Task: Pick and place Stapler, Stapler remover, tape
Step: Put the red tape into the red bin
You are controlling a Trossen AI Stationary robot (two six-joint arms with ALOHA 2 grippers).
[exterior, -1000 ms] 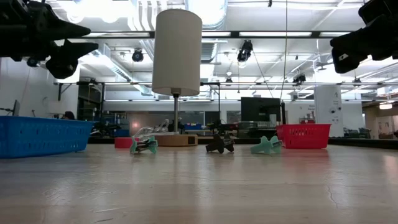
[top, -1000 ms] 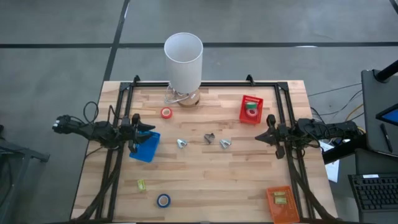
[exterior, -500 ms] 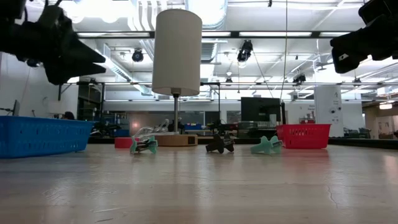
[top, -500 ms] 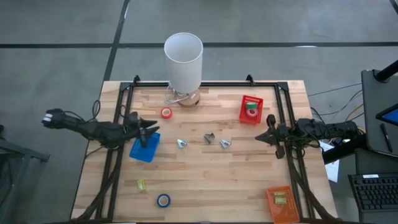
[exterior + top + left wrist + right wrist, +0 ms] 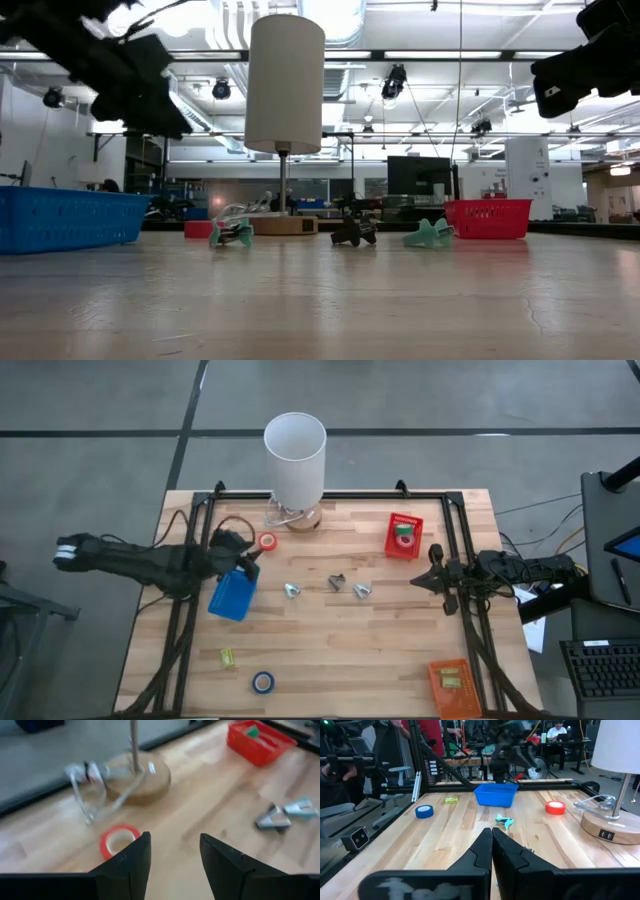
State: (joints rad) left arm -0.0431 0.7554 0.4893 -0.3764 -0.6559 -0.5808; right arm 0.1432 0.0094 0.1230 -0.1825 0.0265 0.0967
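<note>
So the left gripper (image 5: pixel 248 557) is up in the air over the back-left part of the table (image 5: pixel 330 650), right between the blue bin (image 5: pixel 232 596) and the red tape roll (image 5: pixel 267 541). Its fingers are spread apart with nothing between them, and in the left wrist view the red roll (image 5: pixel 119 840) sits on the wood just beyond the fingertips, apart from them. The lamp (image 5: pixel 295 455) with the white shade stands a bit further back, its round wooden base (image 5: pixel 141 779) near that roll.

The right gripper (image 5: pixel 429 580) is parked over the right edge of the table, fingers pressed together, holding nothing.

Other tape: a blue roll (image 5: pixel 263 682) lies near the front edge, well apart from everything else. There's also a green roll in the red bin (image 5: pixel 404 535) at the back right, can't make out much more of it than that.

Three staple removers (image 5: pixel 337 582) lie in a loose row in the middle of the table, between the two arms. A small yellow-green thing (image 5: pixel 227 656) sits front left, and the orange bin (image 5: pixel 451 688) at the front right corner has something similar inside, too small to tell what either is
</note>
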